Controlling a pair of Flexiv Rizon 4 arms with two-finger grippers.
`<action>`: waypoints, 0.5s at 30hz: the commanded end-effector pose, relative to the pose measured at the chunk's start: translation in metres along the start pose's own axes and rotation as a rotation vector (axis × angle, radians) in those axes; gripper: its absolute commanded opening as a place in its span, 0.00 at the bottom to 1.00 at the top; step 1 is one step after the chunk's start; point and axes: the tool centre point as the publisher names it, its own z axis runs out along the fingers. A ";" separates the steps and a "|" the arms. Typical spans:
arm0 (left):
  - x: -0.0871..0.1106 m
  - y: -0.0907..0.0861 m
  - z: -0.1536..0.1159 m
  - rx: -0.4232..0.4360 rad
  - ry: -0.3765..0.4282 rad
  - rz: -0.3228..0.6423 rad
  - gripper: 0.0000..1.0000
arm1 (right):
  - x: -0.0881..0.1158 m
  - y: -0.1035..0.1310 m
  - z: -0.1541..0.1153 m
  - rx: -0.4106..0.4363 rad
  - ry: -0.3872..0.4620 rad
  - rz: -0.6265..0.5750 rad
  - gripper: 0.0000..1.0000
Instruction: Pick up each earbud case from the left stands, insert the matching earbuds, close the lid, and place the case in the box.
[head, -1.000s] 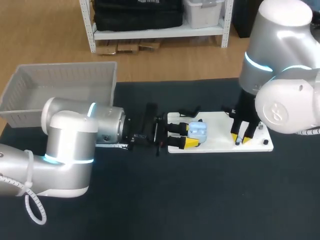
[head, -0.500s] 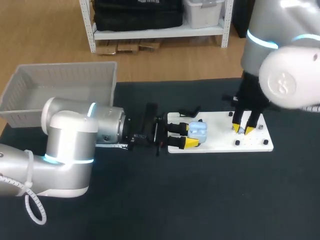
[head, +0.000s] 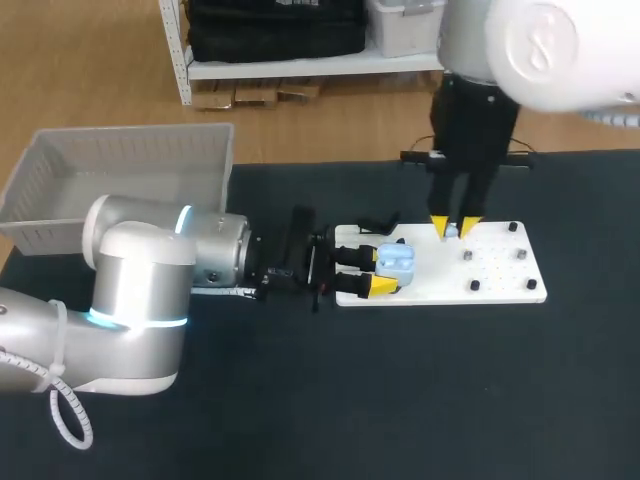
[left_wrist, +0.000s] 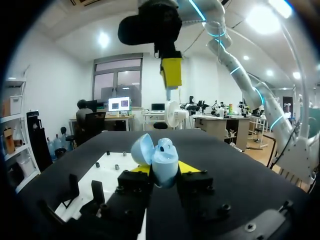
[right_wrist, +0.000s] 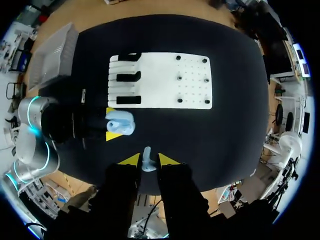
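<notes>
My left gripper lies level over the left end of the white board, shut on a light blue earbud case whose lid stands open. In the left wrist view the case sits between the yellow fingertips, its lid tipped back. My right gripper hangs point-down above the board's back edge, shut on a small pale earbud. From the right wrist view the case lies far below, beside the board.
A grey basket stands at the table's back left. Several small pegs dot the board's right half, and black stands sit at its left end. Dark bare table lies in front of the board.
My right gripper has lifted off the board's right side and moved left and up with the earbud between its tips. The left arm and the case have stayed put.
</notes>
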 end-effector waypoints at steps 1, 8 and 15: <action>0.001 0.000 0.000 0.000 -0.001 0.001 0.00 | -0.006 0.007 -0.001 0.021 0.011 0.003 0.00; 0.001 0.000 0.000 0.000 -0.001 0.001 0.00 | -0.006 0.007 -0.001 0.021 0.011 0.003 0.00; 0.001 0.000 0.000 0.000 -0.001 0.001 0.00 | -0.014 0.030 0.004 0.092 -0.012 -0.085 0.00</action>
